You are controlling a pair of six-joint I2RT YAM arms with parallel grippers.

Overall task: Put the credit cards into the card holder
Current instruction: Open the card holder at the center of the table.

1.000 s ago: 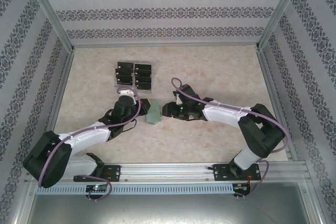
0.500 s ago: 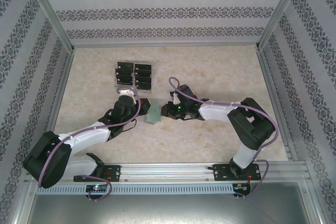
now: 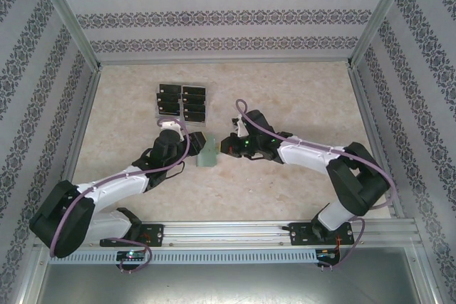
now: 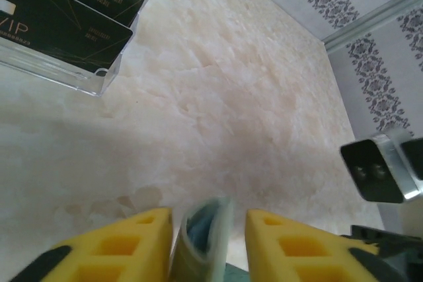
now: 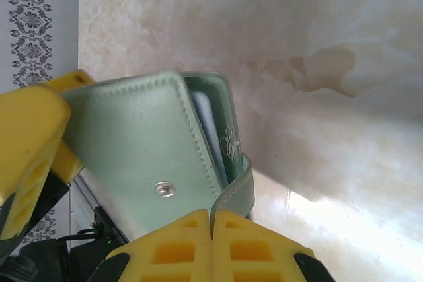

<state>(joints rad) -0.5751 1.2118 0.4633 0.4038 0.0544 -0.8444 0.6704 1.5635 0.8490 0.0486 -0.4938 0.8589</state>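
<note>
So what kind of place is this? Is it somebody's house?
Probably not a house: more likely a robot test booth. Two robot arms are bolted to a metal rail, and patterned walls on a metal frame close in a table holding a tray of cards.

Gold letters reading "VIP" are showing on one of the credit cards (image 4: 66, 28) standing in the clear tray (image 4: 99, 84). Smaller gold print on these cards is appearing too blurred to read. A small pale emblem is showing inside the card holder (image 5: 132, 156), and it is not legible.
</note>
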